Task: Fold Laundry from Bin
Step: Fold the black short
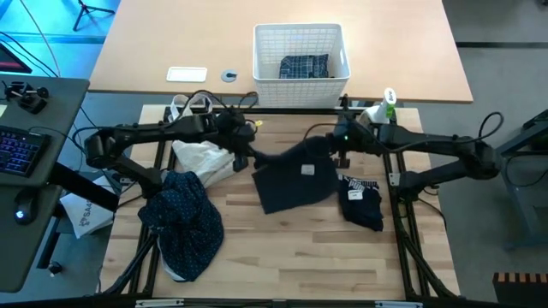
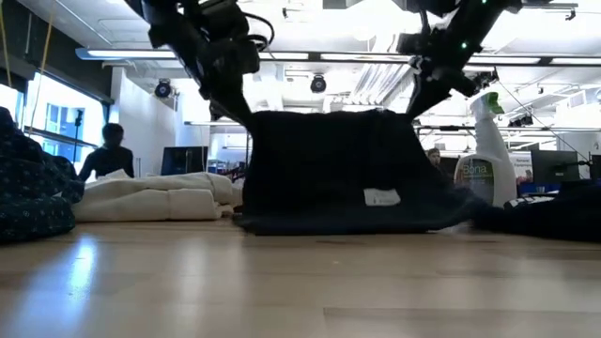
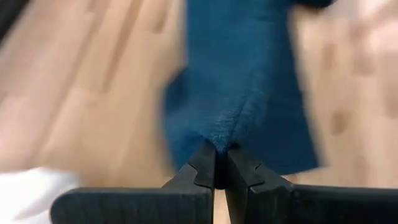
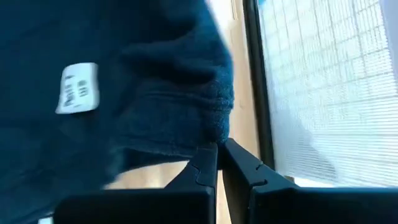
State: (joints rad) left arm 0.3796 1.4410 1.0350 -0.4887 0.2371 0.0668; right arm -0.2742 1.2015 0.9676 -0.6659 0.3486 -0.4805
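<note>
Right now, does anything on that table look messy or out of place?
The dotted navy shirt lies crumpled on the front-left part of the table. A spray bottle stands among the laundry. Nothing looks spilled or damaged.

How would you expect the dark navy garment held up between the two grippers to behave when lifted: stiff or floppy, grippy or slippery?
Probably floppy: the dark navy garment sags from the left gripper and right gripper, its hem resting on the table. Its fuzzy surface likely grips rather than slips. It seems light.
</note>
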